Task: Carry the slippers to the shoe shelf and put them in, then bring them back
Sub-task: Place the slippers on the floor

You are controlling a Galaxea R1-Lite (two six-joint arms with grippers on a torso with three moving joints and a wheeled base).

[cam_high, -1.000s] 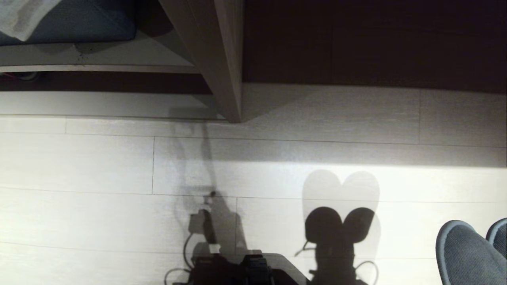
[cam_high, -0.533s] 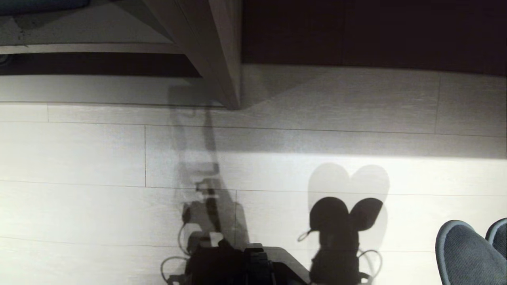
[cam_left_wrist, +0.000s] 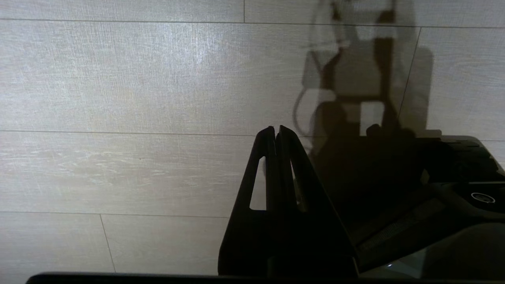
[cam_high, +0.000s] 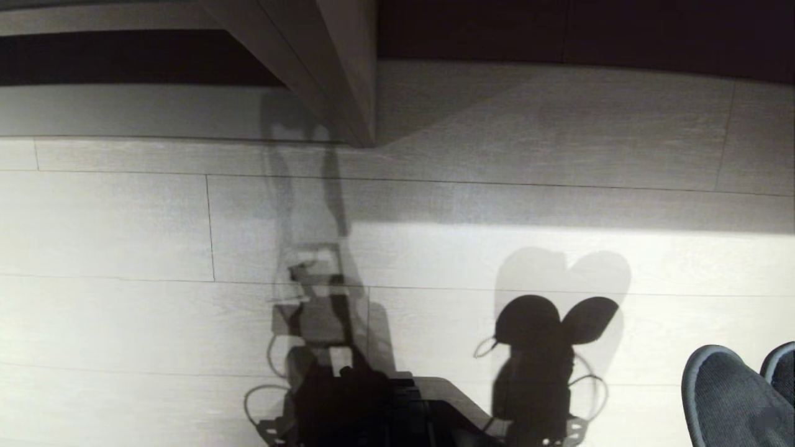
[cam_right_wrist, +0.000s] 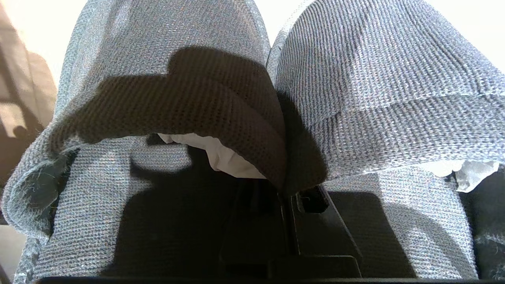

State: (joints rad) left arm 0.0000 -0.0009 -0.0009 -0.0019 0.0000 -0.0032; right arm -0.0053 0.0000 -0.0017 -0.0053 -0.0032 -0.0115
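Note:
The slippers point(cam_high: 726, 397), a dark grey knit pair, hang side by side at the lower right of the head view. In the right wrist view my right gripper point(cam_right_wrist: 290, 189) is shut on their two touching inner edges, one slipper point(cam_right_wrist: 165, 51) on each side of the jaws and the other point(cam_right_wrist: 375, 71) beside it. A white tag point(cam_right_wrist: 221, 157) shows inside one. The shoe shelf point(cam_high: 348, 74) runs along the top of the head view, with a pale upright divider, a dark back and a light base board. My left gripper point(cam_left_wrist: 275, 128) is shut and empty above bare floor.
Pale wood-plank floor point(cam_high: 124, 236) lies between me and the shelf. Shadows of my arms and of the slippers point(cam_high: 546, 323) fall on it. Dark parts of my own body point(cam_high: 372, 416) fill the lower middle edge.
The whole head view has shifted: the shelf has slid toward the top of the picture and the cloth on its upper board has left the frame. The slippers stay in the right gripper's grip.

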